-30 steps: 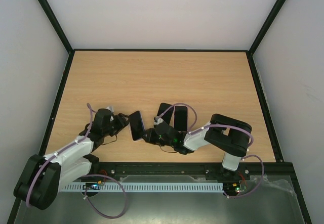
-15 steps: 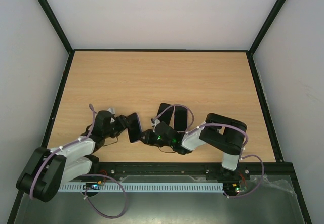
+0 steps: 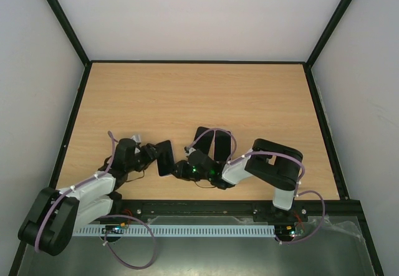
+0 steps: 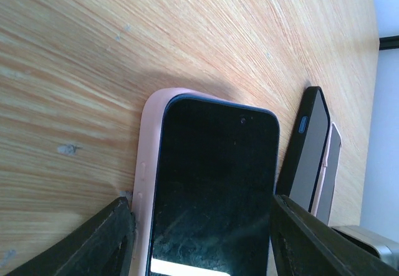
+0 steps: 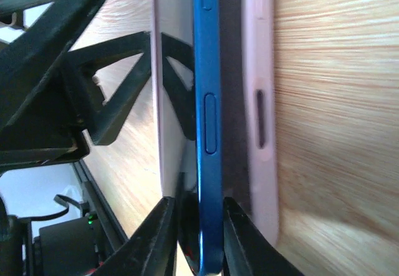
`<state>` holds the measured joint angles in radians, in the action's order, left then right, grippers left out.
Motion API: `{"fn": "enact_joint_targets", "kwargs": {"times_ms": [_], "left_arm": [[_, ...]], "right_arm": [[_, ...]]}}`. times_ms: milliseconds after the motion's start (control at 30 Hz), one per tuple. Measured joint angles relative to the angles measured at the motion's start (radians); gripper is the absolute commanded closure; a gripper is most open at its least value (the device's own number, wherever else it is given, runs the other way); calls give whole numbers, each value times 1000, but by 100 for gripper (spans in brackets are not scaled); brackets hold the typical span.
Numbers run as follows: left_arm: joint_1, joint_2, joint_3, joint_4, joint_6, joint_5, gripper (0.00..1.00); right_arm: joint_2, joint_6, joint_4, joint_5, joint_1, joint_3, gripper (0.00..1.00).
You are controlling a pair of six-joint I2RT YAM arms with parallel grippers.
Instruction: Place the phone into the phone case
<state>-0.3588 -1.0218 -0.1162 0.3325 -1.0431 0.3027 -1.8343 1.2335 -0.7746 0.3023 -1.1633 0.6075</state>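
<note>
Wooden table (image 3: 199, 95) under everything; both arms fold low over its near edge, left arm (image 3: 84, 189) and right arm (image 3: 274, 170) meeting nose to nose left of centre; between them is the phone (image 3: 164, 157), dark screen facing the left wrist camera; the left gripper (image 4: 199, 204) has it clamped across its width, one black finger against the pink phone case (image 4: 144, 164), the other on the phone's uncased edge; the case hugs one long side and a top corner; seen from the right wrist, the blue edge stands off the case, with a dark gap between; the right gripper (image 5: 199, 204) straddles that edge, jaws narrowly parted; pinching or not, I cannot tell; side button (image 5: 211, 123) sits level with the case's slot (image 5: 262, 123).
</note>
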Motion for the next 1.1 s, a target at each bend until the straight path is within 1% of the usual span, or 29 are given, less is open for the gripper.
{"fn": "enact_joint_targets", "kwargs": {"times_ms": [333, 500, 633, 800, 867, 967, 1100], "left_arm": [[-1, 39, -7, -86, -8, 10, 44], [-1, 29, -18, -103, 8, 8, 45], [-1, 14, -23, -98, 14, 9, 45], [0, -21, -30, -70, 18, 16, 47], [0, -34, -31, -56, 21, 17, 49], [0, -52, -31, -38, 27, 19, 55], [0, -77, -32, -21, 34, 20, 61]], "right_arm": [[110, -59, 210, -66, 10, 10, 57], [152, -98, 345, -108, 11, 52, 57], [156, -140, 439, -149, 12, 95, 57], [154, -187, 509, -193, 24, 139, 55], [145, -205, 523, -207, 32, 161, 51], [117, -230, 528, -211, 46, 194, 46], [65, -251, 527, -203, 63, 224, 35]]}}
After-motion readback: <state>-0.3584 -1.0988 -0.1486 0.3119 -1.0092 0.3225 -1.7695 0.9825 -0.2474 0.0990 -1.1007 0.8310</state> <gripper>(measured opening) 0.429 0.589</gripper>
